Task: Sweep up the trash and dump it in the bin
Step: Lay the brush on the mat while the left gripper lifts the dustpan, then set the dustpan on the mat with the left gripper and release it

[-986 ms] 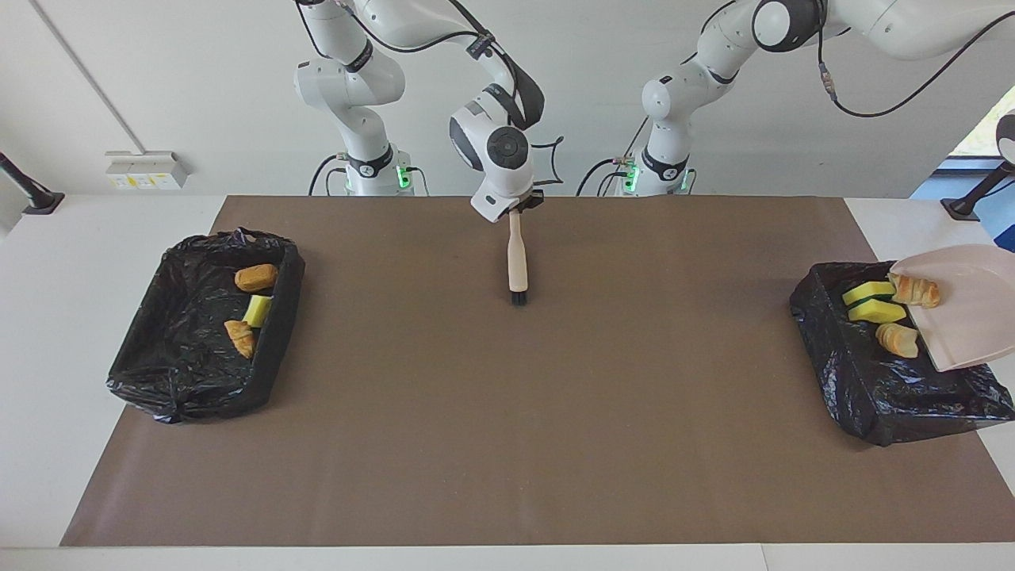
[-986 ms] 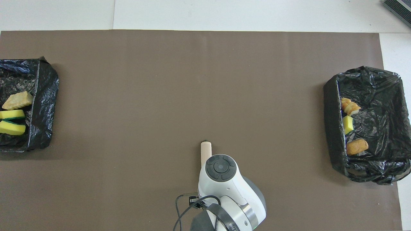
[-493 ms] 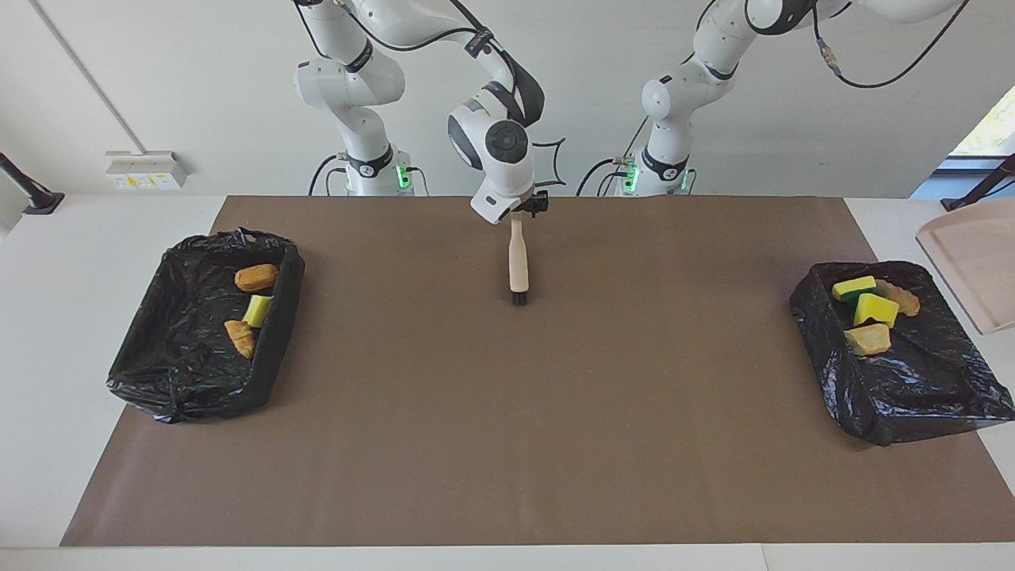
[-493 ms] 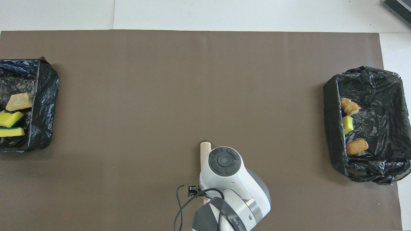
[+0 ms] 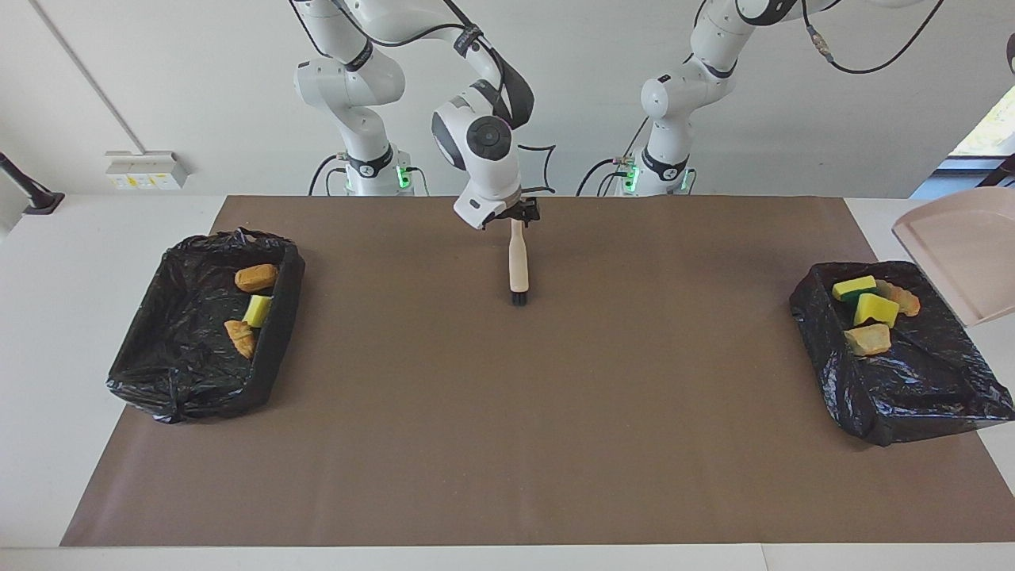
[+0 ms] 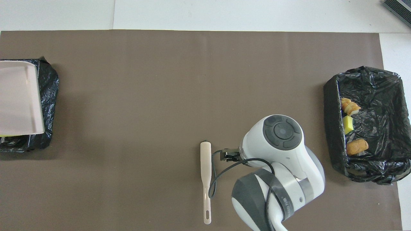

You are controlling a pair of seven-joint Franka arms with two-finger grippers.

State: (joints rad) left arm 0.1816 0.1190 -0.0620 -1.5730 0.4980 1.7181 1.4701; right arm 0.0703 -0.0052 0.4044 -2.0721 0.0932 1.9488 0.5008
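The trash lies in two black-lined bins. In the bin at the left arm's end are yellow sponges and croissant pieces. Over that bin hangs the pale pink dustpan, nothing on it; it covers most of this bin from above. My left gripper is out of view, holding it. The bin at the right arm's end holds a bread roll, a sponge and a croissant. My right gripper hovers open above and to one side of the bristle end of the brush, which lies flat and free.
A brown mat covers the table between the two bins. The brush lies on it midway between the bins, nearer to the robots. In the overhead view the right arm's white hand stands between the brush and the bin at its end.
The dustpan tipped its pieces into the bin, then rose off it and levelled. My right gripper let go of the brush handle, lifted and swung toward the right arm's end.
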